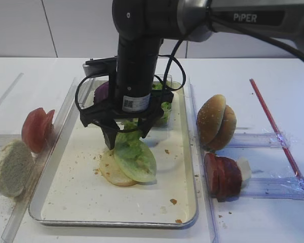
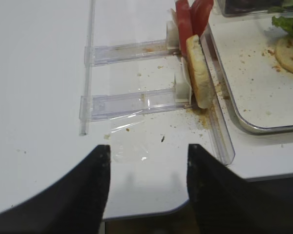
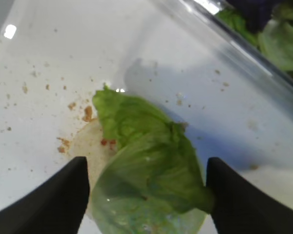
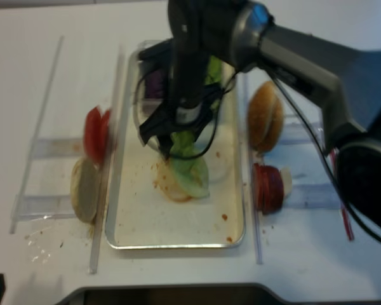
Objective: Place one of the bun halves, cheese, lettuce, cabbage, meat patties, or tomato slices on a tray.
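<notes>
Your right end effector (image 3: 146,187) hangs spread apart over the lettuce (image 1: 135,157), which lies on a pale bun disc (image 1: 113,171) at the tray (image 1: 81,202) centre. The frilly 12 o'clock end may be brushing a finger; lifting could drag it off.

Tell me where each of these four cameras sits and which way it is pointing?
Exterior high: above the table's front, looking down at the tray; the right arm fills the top.
Right wrist: on that arm, looking down between its open jaws at the lettuce lying on a bun half.
Left wrist: on the left arm, low over the table's left side, facing the tomato slices; its open jaws frame the bottom.
Realsense: higher, almost overhead.
Both exterior views share tray, lettuce and right arm.
</notes>
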### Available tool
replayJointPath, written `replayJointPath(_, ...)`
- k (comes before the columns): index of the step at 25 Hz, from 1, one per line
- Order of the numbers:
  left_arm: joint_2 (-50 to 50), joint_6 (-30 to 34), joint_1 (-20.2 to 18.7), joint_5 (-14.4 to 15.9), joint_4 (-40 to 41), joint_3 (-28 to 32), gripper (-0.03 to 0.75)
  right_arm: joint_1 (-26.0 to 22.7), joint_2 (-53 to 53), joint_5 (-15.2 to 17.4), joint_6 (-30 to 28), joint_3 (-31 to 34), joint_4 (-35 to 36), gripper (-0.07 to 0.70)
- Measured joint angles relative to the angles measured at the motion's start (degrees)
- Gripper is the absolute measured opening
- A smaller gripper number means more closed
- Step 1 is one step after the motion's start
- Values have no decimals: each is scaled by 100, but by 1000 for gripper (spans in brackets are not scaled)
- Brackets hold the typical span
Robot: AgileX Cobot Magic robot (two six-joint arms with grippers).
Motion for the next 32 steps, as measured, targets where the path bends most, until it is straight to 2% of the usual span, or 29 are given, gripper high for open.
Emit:
replayJointPath(17,0,0,0,0,31,0,344,0,-346,43,186,0,-310,520)
replayJointPath(32,0,0,0,0,0,0,344,0,-1236,96,442,0,-518,520)
